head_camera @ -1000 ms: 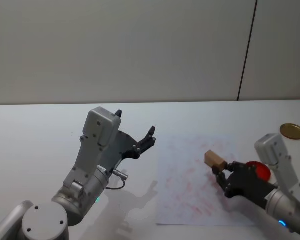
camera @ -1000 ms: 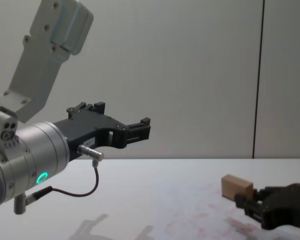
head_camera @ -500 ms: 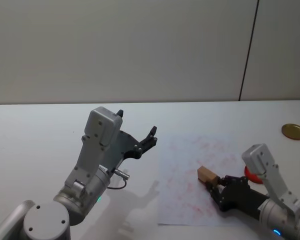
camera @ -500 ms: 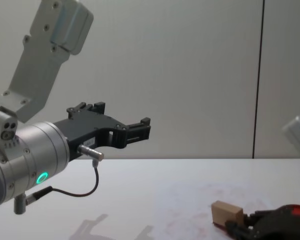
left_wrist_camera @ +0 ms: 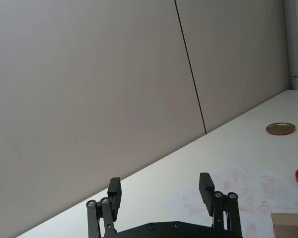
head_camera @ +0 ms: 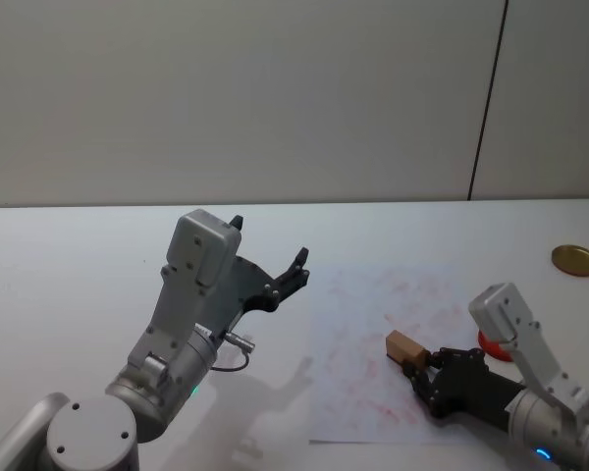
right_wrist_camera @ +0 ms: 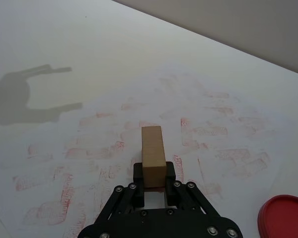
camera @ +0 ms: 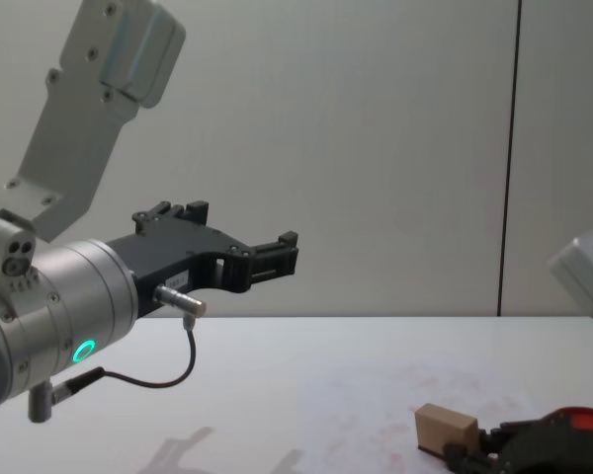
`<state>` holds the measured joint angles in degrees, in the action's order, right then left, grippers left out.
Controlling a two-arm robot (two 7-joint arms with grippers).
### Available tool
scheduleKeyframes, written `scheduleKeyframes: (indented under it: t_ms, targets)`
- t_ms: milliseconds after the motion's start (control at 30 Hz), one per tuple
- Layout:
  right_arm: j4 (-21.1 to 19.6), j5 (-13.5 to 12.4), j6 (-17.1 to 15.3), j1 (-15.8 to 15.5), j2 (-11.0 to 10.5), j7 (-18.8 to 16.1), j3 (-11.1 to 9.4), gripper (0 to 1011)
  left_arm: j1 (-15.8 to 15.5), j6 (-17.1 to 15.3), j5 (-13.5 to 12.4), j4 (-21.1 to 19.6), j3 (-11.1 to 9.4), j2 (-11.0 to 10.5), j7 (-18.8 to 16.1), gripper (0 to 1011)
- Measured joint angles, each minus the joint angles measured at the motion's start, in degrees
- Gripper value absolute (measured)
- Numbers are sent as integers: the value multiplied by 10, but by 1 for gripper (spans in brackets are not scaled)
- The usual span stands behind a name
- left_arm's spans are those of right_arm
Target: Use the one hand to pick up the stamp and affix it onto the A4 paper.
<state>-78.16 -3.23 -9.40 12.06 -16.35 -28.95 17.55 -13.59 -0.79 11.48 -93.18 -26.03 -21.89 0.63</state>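
Two hands: left hand (head_camera: 267, 241), right hand (head_camera: 419, 365). One stamp (head_camera: 402, 344), one paper (head_camera: 373, 294), one red pad (head_camera: 489, 340) at right, one gold disc (head_camera: 575, 259) far right, one tabletop (head_camera: 79, 275).

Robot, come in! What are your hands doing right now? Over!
Right gripper shut on the stamp, low at the A4 paper. Left gripper open, raised, idle. Ink pad off aside, nothing blocking.

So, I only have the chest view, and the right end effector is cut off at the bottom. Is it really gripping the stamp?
Observer: Yes; the right wrist view shows the right end effector shut on the stamp, at one end.
Operator: Over the paper?
Observer: Yes, the head view puts the stamp above the A4 paper, among red prints.
Operator: Left arm's fingers?
Observer: Left wrist view shows the left end effector open and empty.
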Motion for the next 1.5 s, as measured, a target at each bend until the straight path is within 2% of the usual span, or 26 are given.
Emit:
scheduleKeyframes:
  t_ms: [233, 533, 800, 1033, 1500]
  targets:
    - [3, 2, -6, 3, -1, -5, 0, 217, 0, 0, 0, 0, 0, 0, 0, 993]
    - [-1, -16, 4, -1, -5, 0, -3, 217, 0, 0, 0, 0, 0, 0, 0, 993]
    - [-25, -50, 36, -5, -15, 27, -20, 217, 0, 0, 0, 0, 0, 0, 0, 993]
    - [-36, -70, 49, -6, -26, 51, -35, 217, 0, 0, 0, 0, 0, 0, 0, 993]
    - [-30, -71, 40, -6, -49, 79, -59, 217, 0, 0, 0, 0, 0, 0, 0, 993]
